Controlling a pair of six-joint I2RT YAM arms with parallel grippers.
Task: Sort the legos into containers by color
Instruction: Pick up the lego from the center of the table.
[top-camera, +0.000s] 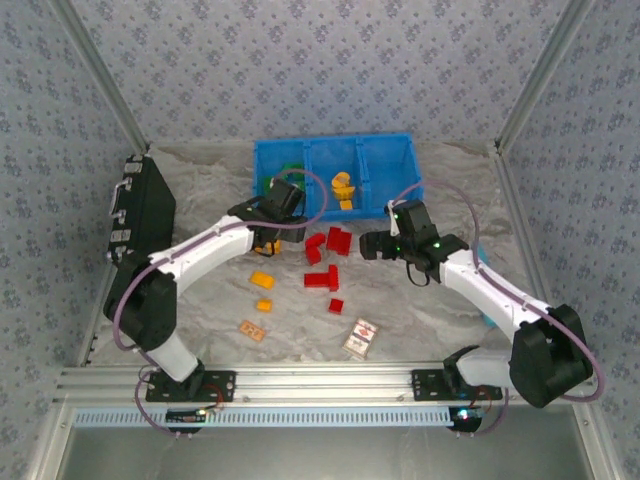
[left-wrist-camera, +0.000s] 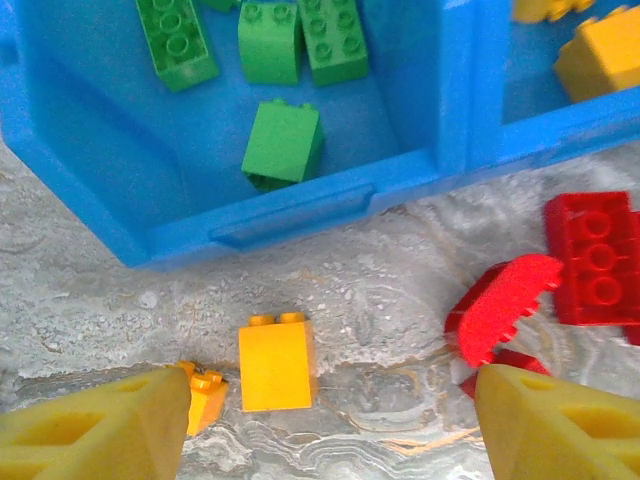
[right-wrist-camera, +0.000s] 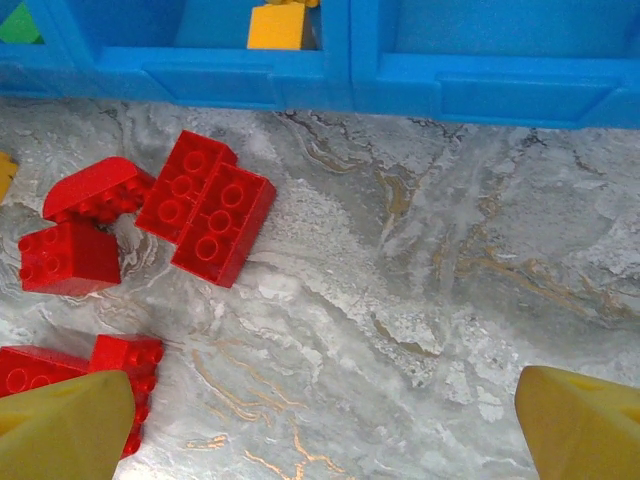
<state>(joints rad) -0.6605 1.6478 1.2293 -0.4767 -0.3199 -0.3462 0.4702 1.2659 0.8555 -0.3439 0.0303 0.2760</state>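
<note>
left gripper hovering wide open over an orange brick, blue bin sitting at 12 o'clock, right gripper gaping empty, red bricks at 10 o'clock

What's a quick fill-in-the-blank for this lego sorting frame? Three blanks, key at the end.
1. Seen from the top camera, the green bricks lie in the blue bin's ___ compartment.
2. The larger loose brick on the table just ahead of the open left gripper is ___.
3. The cluster of bricks on the table ahead of the open right gripper is ___.
Missing words: left; orange; red.
</note>
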